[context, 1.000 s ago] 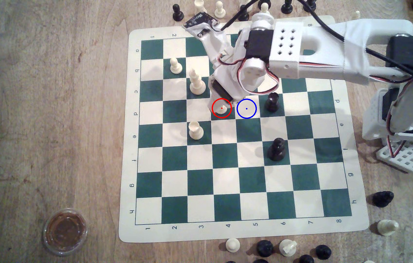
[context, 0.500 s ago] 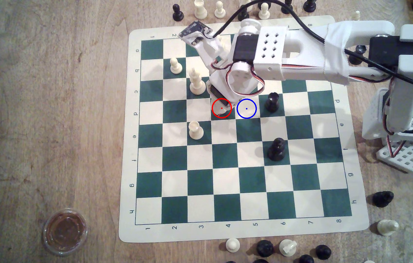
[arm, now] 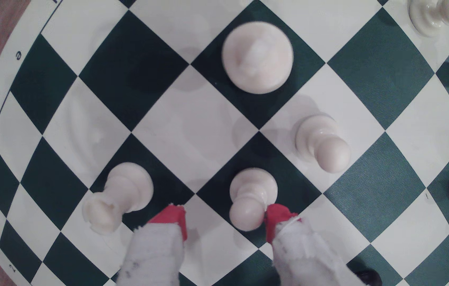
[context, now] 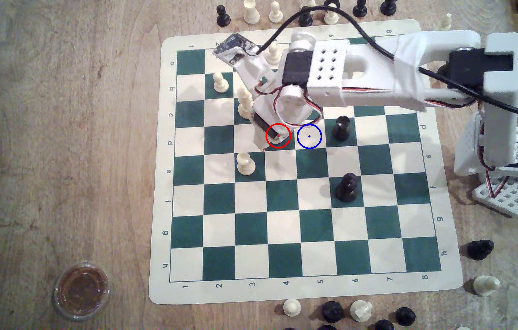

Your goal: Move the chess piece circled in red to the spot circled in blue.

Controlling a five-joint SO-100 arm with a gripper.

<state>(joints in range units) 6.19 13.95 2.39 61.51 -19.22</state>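
Gripper: red-tipped fingers spread apart, one tip touching the pawn's ball head. Pawn: upright on a green square, between the fingers. Blue-ringed square: cream, just beside the red ring on the exterior view's right.

Pawn and target square

Cream pawn, ball head, flared base, upright on a dark green square; one red pincer tip touches its head. Target square: cream, blue ring and dot, bare, adjoining the red-ringed square.
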